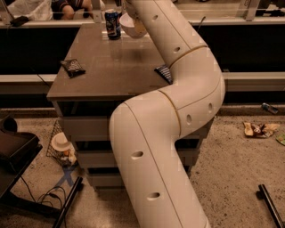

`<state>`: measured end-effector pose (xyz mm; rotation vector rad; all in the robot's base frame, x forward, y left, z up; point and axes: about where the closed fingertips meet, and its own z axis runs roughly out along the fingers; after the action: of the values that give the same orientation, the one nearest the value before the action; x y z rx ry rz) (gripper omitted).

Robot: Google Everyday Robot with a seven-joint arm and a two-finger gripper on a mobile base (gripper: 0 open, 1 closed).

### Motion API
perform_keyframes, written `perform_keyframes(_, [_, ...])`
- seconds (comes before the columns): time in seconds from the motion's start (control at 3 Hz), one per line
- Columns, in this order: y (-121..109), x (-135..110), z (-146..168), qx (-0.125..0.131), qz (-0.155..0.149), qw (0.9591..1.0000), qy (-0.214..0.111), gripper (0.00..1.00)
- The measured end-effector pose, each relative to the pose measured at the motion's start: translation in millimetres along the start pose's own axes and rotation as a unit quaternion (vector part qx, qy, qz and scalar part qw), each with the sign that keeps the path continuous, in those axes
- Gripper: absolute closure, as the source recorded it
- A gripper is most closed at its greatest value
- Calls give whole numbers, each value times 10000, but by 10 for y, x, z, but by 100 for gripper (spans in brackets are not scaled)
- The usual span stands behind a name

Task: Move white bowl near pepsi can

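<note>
Camera view: the pepsi can stands upright at the far end of the bench. It is blue with red and white marks and a silver top, and its lettering is too small to read. The white bowl, smooth and glossy, is just to the can's right, and the arm hides its right side. I cannot tell whether the bowl rests on the bench or hangs just above it.

The gripper is directly over the bowl at the top edge of the frame, mostly hidden behind the wrist. Its grip cannot be told.

A crinkled dark snack packet lies near the bench's left edge. A flat dark-blue packet lies near the right edge, beside the arm in view. No print on either can be read. Between them the matte brown top is open, well apart from the can and bowl.

The arm is thick, rounded and cream-white, with small oval recesses, and it bends twice in front of the bench's drawer fronts. A wire basket stands on the speckled floor to the left, and a crumpled wrapper lies to the right.
</note>
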<state>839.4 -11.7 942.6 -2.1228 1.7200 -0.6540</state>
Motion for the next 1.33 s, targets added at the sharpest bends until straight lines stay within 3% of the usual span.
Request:
perform_keyframes(0.67, [-89,23,555,171,-35,9997,178,100])
perform_keyframes(1.33, [-141,138,682,276,-50,9985,473,100])
